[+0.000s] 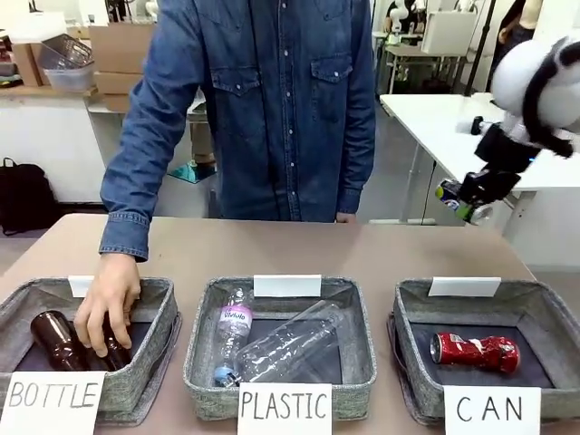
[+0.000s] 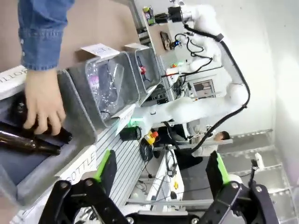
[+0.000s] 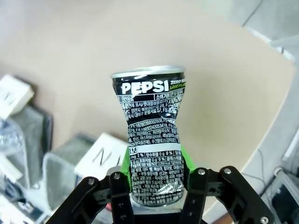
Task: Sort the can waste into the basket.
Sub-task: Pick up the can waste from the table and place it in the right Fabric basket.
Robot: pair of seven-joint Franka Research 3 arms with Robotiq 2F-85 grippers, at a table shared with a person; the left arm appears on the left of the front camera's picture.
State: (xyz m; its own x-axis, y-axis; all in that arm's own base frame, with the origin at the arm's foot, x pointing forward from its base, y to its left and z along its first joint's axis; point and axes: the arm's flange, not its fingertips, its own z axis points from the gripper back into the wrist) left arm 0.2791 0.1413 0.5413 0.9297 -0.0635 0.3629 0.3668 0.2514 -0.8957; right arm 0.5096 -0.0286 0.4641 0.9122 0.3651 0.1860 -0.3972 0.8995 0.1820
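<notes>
Brown desk (image 1: 299,245) carries three grey baskets; CAN basket (image 1: 544,313) holds the red can (image 1: 474,351). Right end effector (image 1: 468,201) raised above the desk's far right corner, clenched on a dented Pepsi can (image 3: 152,135). Left end effector (image 2: 161,170) released, fingers spread. Person's hand (image 1: 107,304) in BOTTLE basket (image 1: 154,308).

The person's hand (image 1: 107,313) covers part of the brown bottles (image 1: 56,340). In the front view the right gripper's (image 1: 467,201) can (image 1: 453,198) is small and blurred, its print unreadable.
</notes>
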